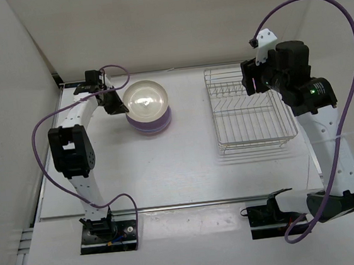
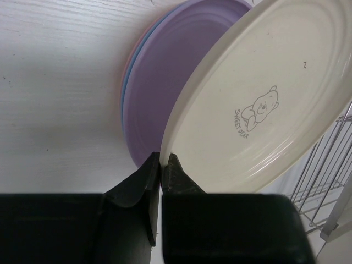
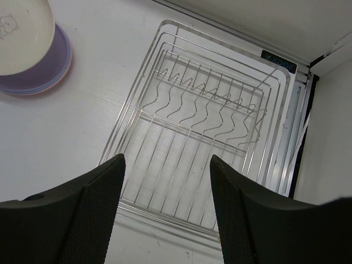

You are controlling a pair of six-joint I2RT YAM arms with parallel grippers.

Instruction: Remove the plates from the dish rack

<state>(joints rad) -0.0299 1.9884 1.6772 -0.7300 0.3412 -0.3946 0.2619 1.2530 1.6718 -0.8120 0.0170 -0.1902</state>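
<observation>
My left gripper is shut on the rim of the cream plate, which carries a small bear print. That plate tilts just above a stack of plates on the table, with the purple plate on top and blue and pink rims showing beneath it. In the top view the stack lies left of the dish rack, a silver wire rack with no plates in it. My right gripper hangs open above the rack, holding nothing.
White walls enclose the table on the left, back and right. The right arm rises over the rack's right side. A purple cable loops beside the left arm. The table's front edge runs just ahead of both arm bases.
</observation>
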